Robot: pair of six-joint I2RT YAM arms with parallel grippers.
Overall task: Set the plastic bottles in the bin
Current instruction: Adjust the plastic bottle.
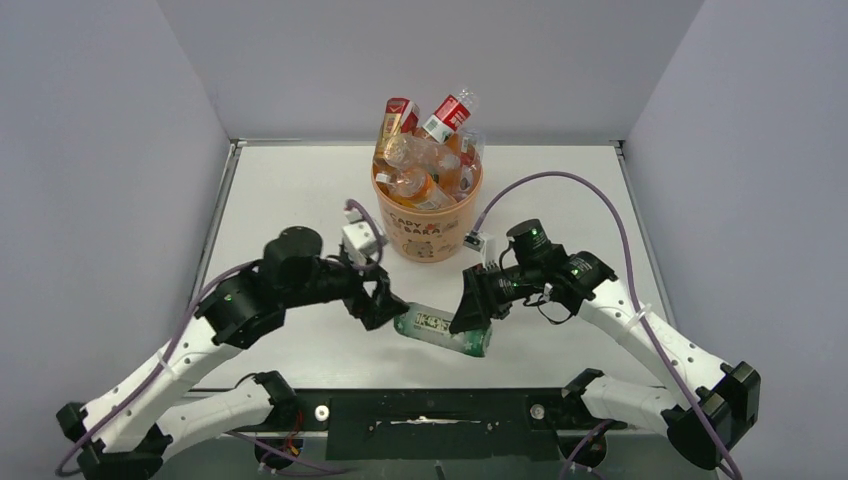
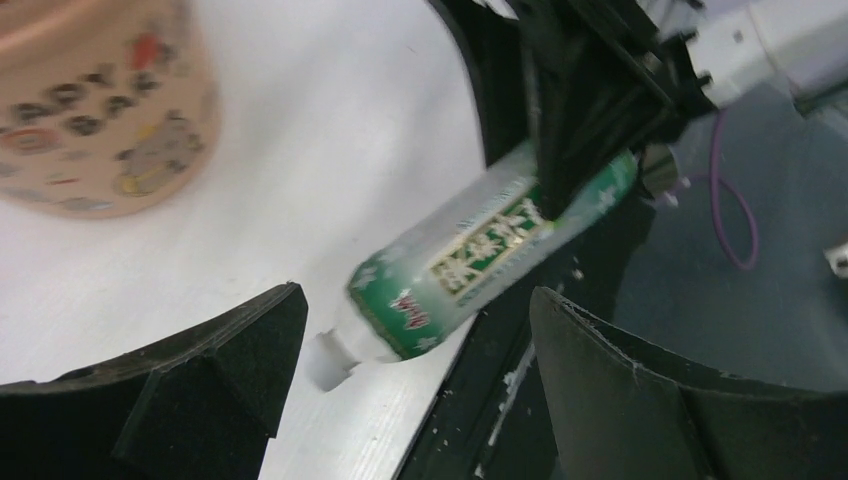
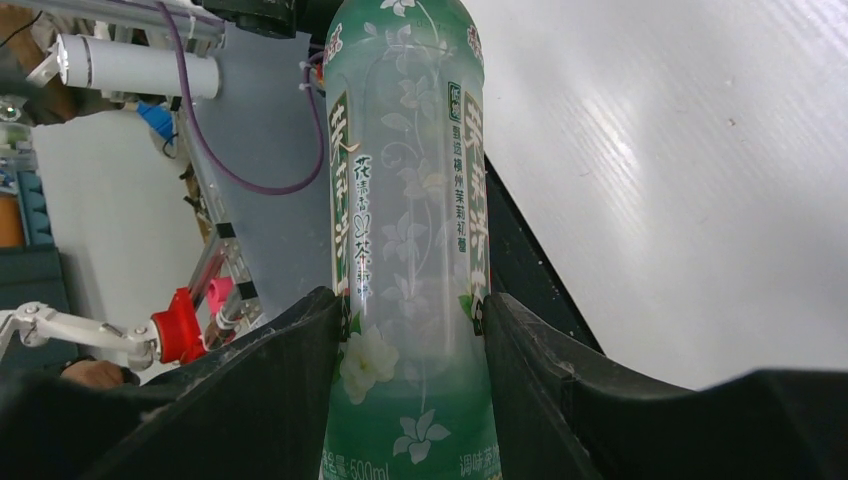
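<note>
Green bottle point(image 1: 440, 330) tight in right gripper point(image 1: 468, 320) — left gripper point(image 1: 385, 306) (jaws wide) near its cap point(image 2: 328, 360).

The green bottle point(image 3: 410, 250) reads "500ml"; the bin point(image 1: 428, 238) "BARA".

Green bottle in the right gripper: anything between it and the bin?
Nothing stands between the green bottle and the bin. But bottles heap above its rim, and the open left gripper hangs beside the cap end.

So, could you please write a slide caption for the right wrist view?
Right end effector shut on the green-labelled bottle, white table behind.
</note>
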